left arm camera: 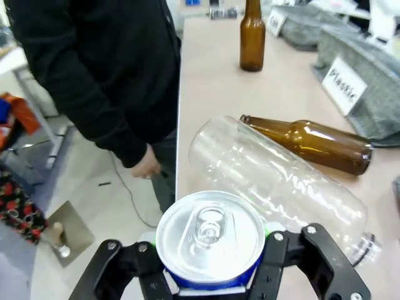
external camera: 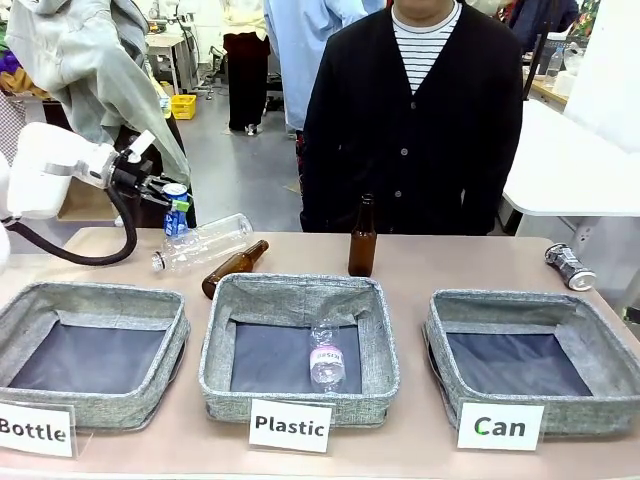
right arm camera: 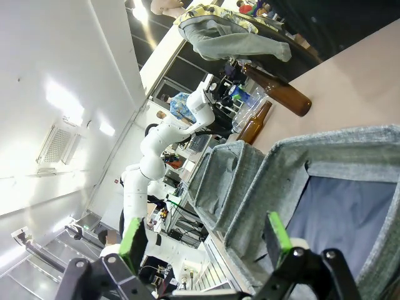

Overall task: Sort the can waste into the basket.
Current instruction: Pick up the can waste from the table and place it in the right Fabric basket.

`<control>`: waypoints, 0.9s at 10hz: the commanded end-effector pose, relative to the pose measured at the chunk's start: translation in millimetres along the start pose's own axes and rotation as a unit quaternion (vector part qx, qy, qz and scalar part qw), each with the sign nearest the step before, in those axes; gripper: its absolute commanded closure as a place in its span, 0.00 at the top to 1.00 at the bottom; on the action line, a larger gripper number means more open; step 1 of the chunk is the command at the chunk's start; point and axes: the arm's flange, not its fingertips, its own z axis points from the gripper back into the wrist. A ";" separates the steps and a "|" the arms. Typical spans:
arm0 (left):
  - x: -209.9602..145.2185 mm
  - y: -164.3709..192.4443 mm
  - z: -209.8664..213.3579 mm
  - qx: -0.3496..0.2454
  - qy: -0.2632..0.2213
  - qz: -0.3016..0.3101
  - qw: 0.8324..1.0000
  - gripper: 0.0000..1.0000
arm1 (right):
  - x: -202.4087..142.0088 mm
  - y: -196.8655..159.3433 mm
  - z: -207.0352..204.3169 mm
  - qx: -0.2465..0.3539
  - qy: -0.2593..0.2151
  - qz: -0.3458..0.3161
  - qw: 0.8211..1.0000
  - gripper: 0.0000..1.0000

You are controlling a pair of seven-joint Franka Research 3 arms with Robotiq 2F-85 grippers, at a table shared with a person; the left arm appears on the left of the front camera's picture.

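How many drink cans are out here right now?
2. A blue can sits clamped in the left gripper at the table's far left edge. A dented silver can lies on its side at the far right, behind the Can basket. None looks hidden.

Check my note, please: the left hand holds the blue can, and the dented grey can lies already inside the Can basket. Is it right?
One detail is wrong. The left hand does hold the blue can, but the dented grey can lies on the table beyond the Can basket, near its far right corner, not inside it. The front view shows this.
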 end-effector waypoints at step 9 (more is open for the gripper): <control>190.9 -283.2 110.7 -0.126 0.123 0.024 0.984 0.00 | -1.1 1.3 -3.8 0.007 -0.011 0.015 1.000 1.00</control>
